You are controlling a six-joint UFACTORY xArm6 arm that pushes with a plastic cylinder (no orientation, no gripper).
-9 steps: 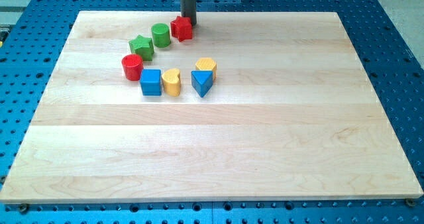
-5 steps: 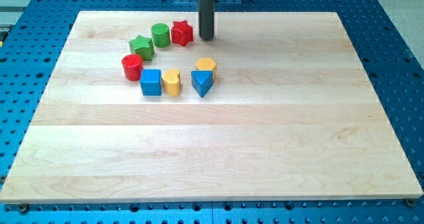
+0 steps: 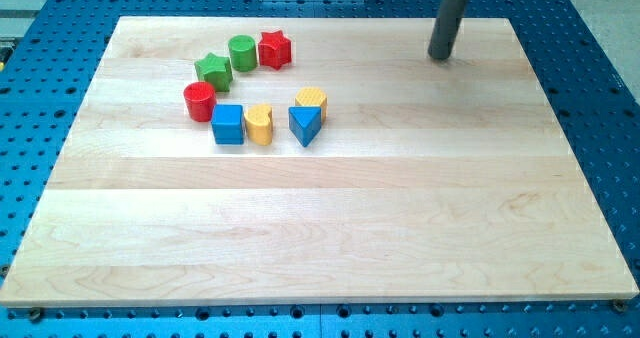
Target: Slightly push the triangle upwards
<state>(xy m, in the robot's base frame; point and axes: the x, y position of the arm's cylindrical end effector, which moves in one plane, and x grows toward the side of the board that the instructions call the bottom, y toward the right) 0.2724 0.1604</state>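
Observation:
The blue triangle [image 3: 305,125] lies on the wooden board [image 3: 330,228], left of centre in the upper half, touching the lower edge of a yellow hexagon [image 3: 311,100]. My tip [image 3: 440,56] is near the view's top right, far to the right of and above the triangle, touching no block.
Left of the triangle stand a yellow rounded block [image 3: 259,124] and a blue cube [image 3: 227,124]. Further up and left are a red cylinder [image 3: 200,101], a green star [image 3: 214,71], a green cylinder [image 3: 242,52] and a red star [image 3: 274,49].
My tip has moved from beside the red star along the top of the board to the view's right. The red star has shifted slightly down the view; no other block has visibly shifted.

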